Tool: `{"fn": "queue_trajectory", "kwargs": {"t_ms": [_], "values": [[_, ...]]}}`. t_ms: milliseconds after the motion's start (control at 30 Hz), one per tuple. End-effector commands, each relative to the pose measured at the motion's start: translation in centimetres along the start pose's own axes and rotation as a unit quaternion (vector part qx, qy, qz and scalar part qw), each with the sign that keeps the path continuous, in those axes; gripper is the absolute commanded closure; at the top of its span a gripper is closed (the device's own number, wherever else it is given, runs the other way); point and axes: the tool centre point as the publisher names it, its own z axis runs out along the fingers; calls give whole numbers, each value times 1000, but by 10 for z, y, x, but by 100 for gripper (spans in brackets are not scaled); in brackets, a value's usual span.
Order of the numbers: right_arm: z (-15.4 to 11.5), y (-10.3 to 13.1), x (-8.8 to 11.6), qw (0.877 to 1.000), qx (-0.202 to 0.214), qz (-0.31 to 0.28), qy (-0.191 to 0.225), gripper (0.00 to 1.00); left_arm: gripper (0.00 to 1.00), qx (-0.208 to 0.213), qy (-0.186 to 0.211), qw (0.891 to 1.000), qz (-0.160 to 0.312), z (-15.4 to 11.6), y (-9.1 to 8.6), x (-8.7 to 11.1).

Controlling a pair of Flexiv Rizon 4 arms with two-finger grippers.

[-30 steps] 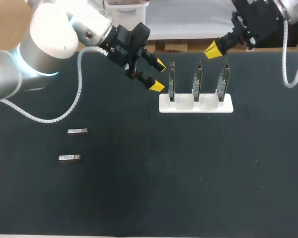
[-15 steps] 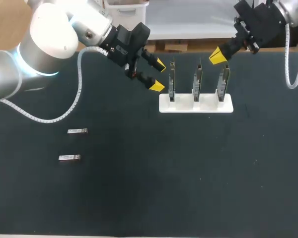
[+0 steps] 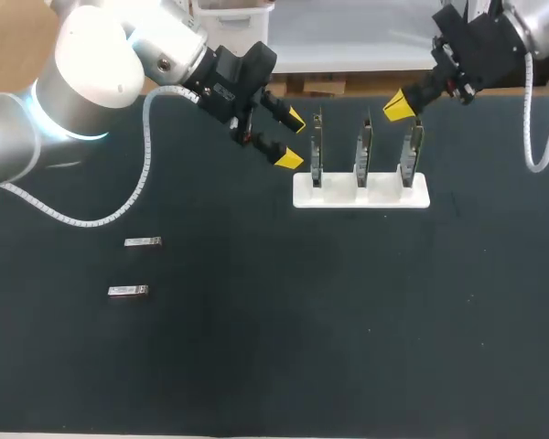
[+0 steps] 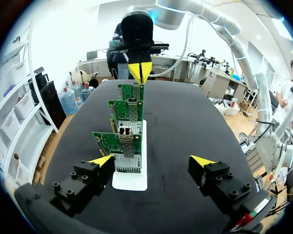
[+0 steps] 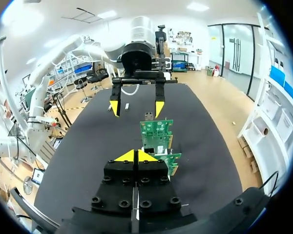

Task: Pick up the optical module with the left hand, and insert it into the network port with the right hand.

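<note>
**Head view.**
- Dark table (image 3: 256,366).
- Left gripper (image 3: 291,139): fingers spread wide, holding nothing. It hangs just beside the leftmost of three upright circuit cards (image 3: 317,146).
- White stand (image 3: 360,190): holds the three cards in a row.
- Right gripper (image 3: 399,105): yellow tips pressed together, nothing between them. It sits above and behind the stand, near the rightmost card.
- Optical module (image 3: 143,241): lies flat on the table, well apart from both grippers.
- Second optical module (image 3: 128,291): lies flat near the first, untouched.

**Left wrist view.**
- Left gripper (image 4: 151,161): fully parted and empty.
- Cards stand in file ahead of the fingers, with the stand (image 4: 129,179) beneath them.
- Network port (image 4: 124,131): a metal cage on the nearest card.
- Right gripper (image 4: 139,70): closed, beyond the far card.

**Right wrist view.**
- Right gripper (image 5: 136,156): tips meet and grip nothing.
- Cards (image 5: 156,134) lie just ahead of it.
- Left gripper (image 5: 136,108): open, past the cards.

**Status, judged.** Pickup has not begun.

**Hazards, judged.**
- The left fingers sit close to the end card, so a careless swing away could clip it and shift the stand.
- The modules are thin and lie flat, so a shallow or off-centre pinch may let one slip or twist.
- A skewed hold would carry through the transfer to the right gripper, which must first open.
- A crooked module at the port could jam or tip the stand.
</note>
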Motion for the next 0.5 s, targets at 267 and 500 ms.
{"fn": "queue_trajectory", "kwargs": {"t_ms": [267, 500], "values": [[2, -2, 2, 1000, 11, 5, -2, 100, 0, 1, 2, 1000, -1, 0, 1, -1], [2, -4, 2, 1000, 15, 6, -4, 100, 0, 1, 2, 1000, -1, 0, 1, -1]]}}
